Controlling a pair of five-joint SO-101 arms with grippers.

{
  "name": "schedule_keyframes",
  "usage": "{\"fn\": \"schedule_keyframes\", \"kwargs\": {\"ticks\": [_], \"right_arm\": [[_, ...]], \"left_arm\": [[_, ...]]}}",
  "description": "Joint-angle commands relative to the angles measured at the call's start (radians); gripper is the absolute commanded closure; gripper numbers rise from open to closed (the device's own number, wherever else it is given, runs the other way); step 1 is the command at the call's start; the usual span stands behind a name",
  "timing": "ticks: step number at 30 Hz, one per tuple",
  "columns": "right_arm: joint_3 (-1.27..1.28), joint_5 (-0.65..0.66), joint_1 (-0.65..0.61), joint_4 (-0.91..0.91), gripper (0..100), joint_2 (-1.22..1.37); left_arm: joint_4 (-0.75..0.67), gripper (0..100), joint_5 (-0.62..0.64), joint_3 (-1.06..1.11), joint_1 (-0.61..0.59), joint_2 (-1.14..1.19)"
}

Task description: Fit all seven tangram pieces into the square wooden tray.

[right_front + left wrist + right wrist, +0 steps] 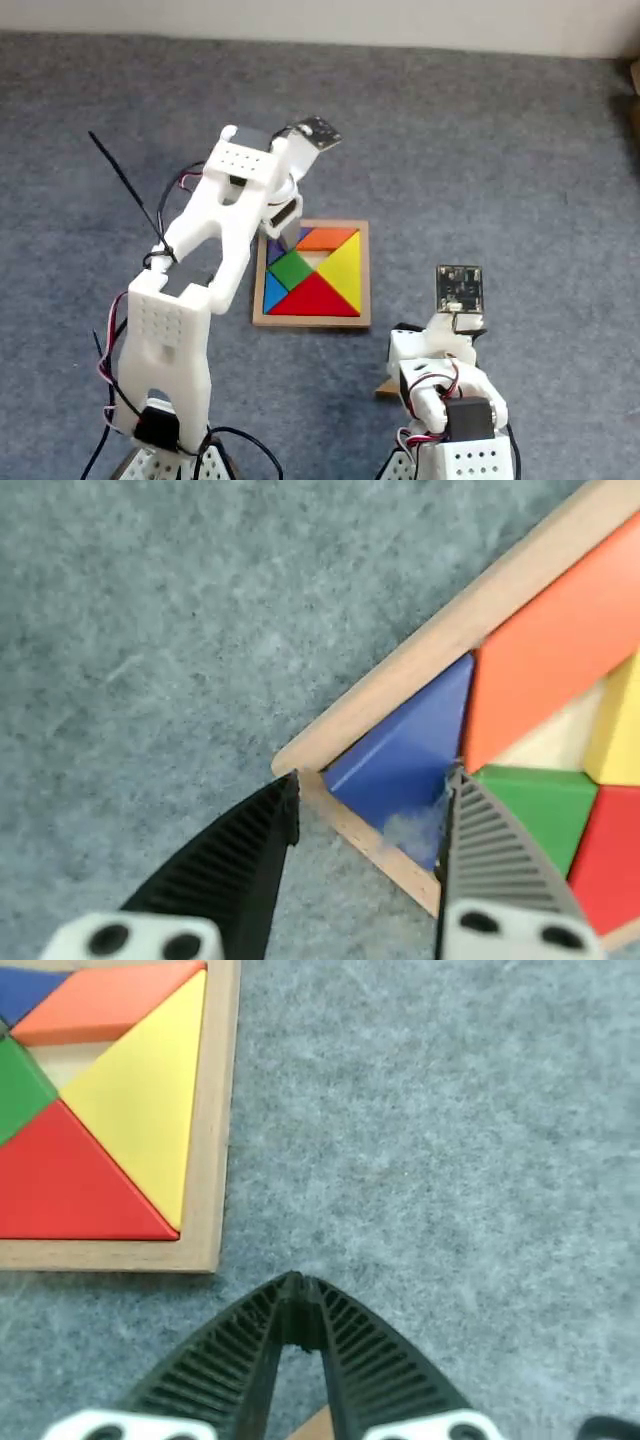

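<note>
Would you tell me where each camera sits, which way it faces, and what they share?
High view: fixed overhead, facing the wooden tray, left arm and right arm.
Left wrist view: on the left wrist, looking past the open left tool at the tray's blue piece.
Right wrist view: on the right wrist, facing the mat past the shut right tool.
Shared: the tray.

**Camera Placement and Coverage**

The high camera is fixed above the table and looks down from well off, with the tray near the frame centre. The left wrist camera looks down along the left gripper and sits very close over one tray corner. The right wrist camera looks down past the right gripper from farther back, off one side of the tray. All three views share the tray, and both wrist views share the orange piece.
</note>
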Motion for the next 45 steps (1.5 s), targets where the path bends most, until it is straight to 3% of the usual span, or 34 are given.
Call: {"fn": "schedule_keyframes", "kwargs": {"ticks": [1,9,20,26,34,45], "right_arm": [[0.12,0.008,0.012,0.001,99.3,-0.005],[0.12,0.008,0.012,0.001,99.3,-0.005],[0.119,0.008,0.039,-0.001,99.3,-0.005],[0.125,0.008,0.09,-0.038,99.3,-0.005],[0.119,0.006,0.163,-0.067,99.3,-0.005],[0.084,0.0,0.346,-0.162,99.3,-0.005]], "left_arm": [[0.023,77,0.02,-0.051,0.028,-0.061],[0.207,77,0.089,-0.148,0.025,-0.231],[0.213,77,0.095,-0.079,0.045,-0.275],[0.215,77,0.175,-0.053,0.058,-0.308],[0.206,77,0.175,0.208,0.147,-0.564],[-0.129,76,0.338,0.684,0.42,-0.762]]}}
